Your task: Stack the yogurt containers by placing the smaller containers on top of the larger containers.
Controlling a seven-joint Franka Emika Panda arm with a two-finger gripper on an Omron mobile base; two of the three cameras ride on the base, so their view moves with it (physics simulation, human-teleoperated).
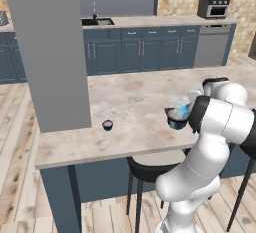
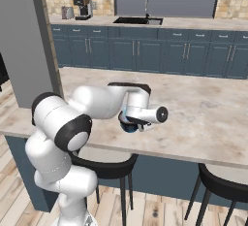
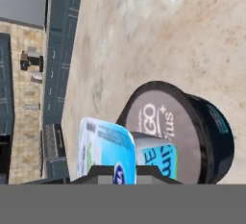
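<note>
Nearest the hand cam: light-blue boxy container (image 3: 113, 153), sitting right over the wide dark cup (image 3: 180, 134), overlapping its pale lid on the side twd the gripper (image 3: 117, 176). Fingertips mostly cut off at frame bottom, so can't tell whether the jaws clamp the box or have let go. In the left base view the box (image 1: 180, 109) perches atop the wide cup (image 1: 176, 119), close to the counter (image 1: 135, 102) front edge.

Risk, imo: box looks off-centre on the lid; release or pull-back could tip it off, poss. over the edge.

Farther from the wide cup, well apart: tiny dark cup (image 1: 107, 124), unstacked. Arm hides part of the wide cup in the right base view.
</note>
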